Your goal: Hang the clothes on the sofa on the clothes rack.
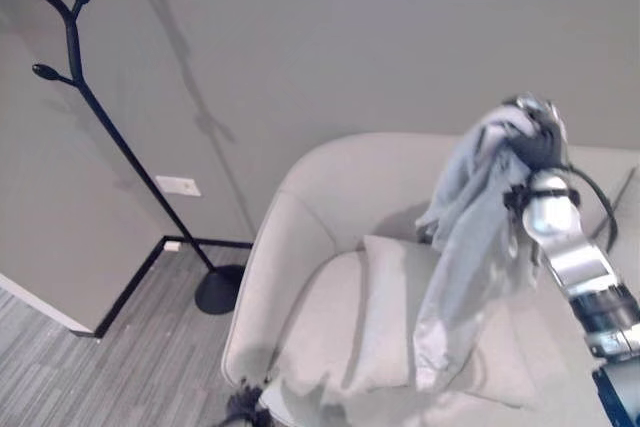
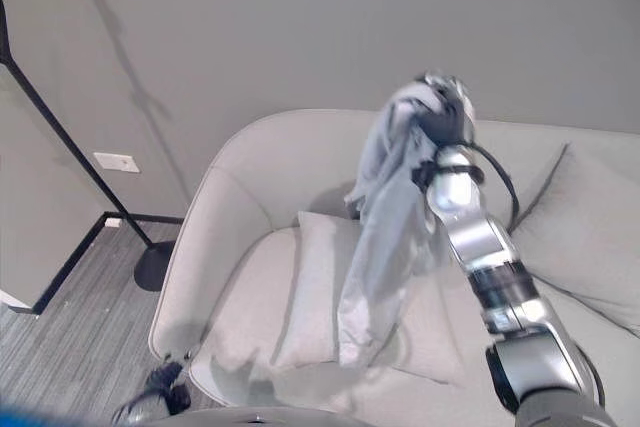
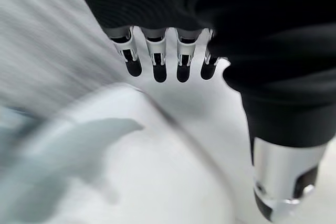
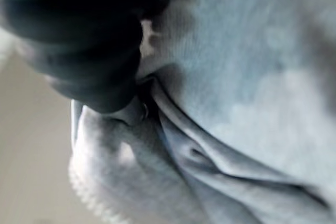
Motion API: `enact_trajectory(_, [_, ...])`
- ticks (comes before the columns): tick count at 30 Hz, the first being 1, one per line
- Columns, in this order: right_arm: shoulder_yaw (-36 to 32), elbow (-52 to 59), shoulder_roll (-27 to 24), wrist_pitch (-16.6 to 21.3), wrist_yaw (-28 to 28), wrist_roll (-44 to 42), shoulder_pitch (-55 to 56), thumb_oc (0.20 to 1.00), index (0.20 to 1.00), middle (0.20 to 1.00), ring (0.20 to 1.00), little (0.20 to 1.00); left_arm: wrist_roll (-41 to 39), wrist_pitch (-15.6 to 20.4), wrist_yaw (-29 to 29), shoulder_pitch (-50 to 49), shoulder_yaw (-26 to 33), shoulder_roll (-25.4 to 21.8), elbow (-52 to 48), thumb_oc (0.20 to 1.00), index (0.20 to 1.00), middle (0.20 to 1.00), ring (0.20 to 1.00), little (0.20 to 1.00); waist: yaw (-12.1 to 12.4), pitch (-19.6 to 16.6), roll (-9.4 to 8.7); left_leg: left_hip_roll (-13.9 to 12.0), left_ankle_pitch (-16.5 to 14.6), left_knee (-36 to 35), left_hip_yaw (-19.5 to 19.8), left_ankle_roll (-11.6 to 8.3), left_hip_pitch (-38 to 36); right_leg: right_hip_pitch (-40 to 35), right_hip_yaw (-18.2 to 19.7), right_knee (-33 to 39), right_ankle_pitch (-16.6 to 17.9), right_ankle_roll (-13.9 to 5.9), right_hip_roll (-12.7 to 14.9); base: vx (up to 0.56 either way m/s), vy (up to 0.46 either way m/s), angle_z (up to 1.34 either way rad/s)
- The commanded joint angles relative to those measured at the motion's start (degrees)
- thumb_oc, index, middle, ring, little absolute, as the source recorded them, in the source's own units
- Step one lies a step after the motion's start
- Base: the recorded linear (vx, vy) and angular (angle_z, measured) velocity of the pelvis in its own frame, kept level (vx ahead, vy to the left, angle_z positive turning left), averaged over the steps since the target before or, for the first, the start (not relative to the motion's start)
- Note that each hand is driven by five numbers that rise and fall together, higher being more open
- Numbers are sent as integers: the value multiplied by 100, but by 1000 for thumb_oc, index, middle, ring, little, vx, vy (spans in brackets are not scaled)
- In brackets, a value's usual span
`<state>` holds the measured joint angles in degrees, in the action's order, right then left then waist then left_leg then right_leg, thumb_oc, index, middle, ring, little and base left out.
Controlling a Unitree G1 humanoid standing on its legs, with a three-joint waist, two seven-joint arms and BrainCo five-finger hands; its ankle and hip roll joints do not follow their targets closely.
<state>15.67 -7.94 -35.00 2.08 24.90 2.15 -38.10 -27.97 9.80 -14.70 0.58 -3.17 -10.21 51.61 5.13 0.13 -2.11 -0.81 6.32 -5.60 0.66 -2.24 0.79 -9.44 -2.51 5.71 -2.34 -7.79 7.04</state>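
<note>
My right robot hand (image 2: 447, 119) pinches a pale grey garment (image 2: 385, 237) raised above the sofa (image 2: 250, 177), my left robot hand (image 3: 168, 59) spread; the trailing cloth could snag before reaching the distant coat rack (image 1: 90, 107).

You are looking at a pale sofa (image 1: 300, 247) standing on grey plank floor (image 1: 90, 367). Two cushions are lying on its seat: one (image 1: 385, 317) near its rounded arm, another (image 2: 590, 237) leaning against the backrest.
</note>
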Motion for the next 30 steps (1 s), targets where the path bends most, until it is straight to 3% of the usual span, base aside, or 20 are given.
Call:
enact_trajectory(1, [209,63,-89,404,269,-350,-928,200,200,200,200,200,569,437,-737,854,-446,-388,-138,1000,1000,1000,1000,1000,138,-436,-155,-180,-377,60,-33,-214,46,338,4,-71,176,-120,125,-19,-12,3])
enact_trajectory(5, [501,-56,-95,463,340,-732,-1670,200,200,200,200,200,907,540,-1198,1383,-661,-559,-777,1000,1000,1000,1000,1000,57,-479,-187,-179,-370,60,-35,-246,32,329,6,-71,202,-120,119,0,0,0])
enact_trajectory(11, [875,-172,44,649,339,-1224,-2345,200,200,200,200,200,1417,561,-1792,2203,-978,-545,-571,1000,1000,1000,1000,1000,-92,-540,-222,-206,-389,60,-104,-273,-3,347,59,-71,243,-130,124,-5,1,-2])
enact_trajectory(16, [1241,-50,315,737,237,-1697,-2495,200,200,200,200,200,1062,700,-1769,2514,-1511,4,-706,1000,1000,1000,1000,1000,-236,-608,-220,-213,-413,60,-149,-257,-54,351,126,-71,273,-133,124,-2,11,-15])
enact_trajectory(17, [1381,-43,419,763,180,-1868,-2543,200,200,200,200,200,1003,724,-1669,2625,-1831,225,-705,1000,1000,1000,1000,1000,-284,-616,-229,-217,-415,60,-165,-251,-58,362,146,-71,284,-129,125,0,0,0])
enact_trajectory(24, [1723,-121,842,837,93,-2237,-2759,200,200,200,200,200,611,615,-1253,3168,-2563,964,181,1000,1000,1000,1000,1000,-496,-641,-201,-234,-436,60,-244,-240,-94,399,242,-71,324,-143,145,-8,-3,-7])
enact_trajectory(25, [1725,-123,841,838,93,-2238,-2762,200,200,200,200,200,610,617,-1252,3173,-2561,966,186,821,821,821,821,821,-495,-639,-200,-235,-436,60,-246,-240,-94,400,244,-71,324,-143,145,0,0,-19])
enact_trajectory(26, [1789,-103,911,845,69,-2313,-2808,200,200,200,200,200,463,538,-1190,3345,-2534,1128,601,200,200,200,200,200,-566,-656,-181,-238,-444,60,-277,-232,-101,424,283,-71,337,-150,147,7,0,-20])
enact_trajectory(30, [1921,36,948,847,26,-2378,-2829,200,200,200,200,200,346,438,-1282,3740,-2287,1224,1129,200,200,200,200,200,-699,-665,-132,-241,-463,60,-364,-221,-138,460,380,-71,354,-162,154,11,-4,-18])
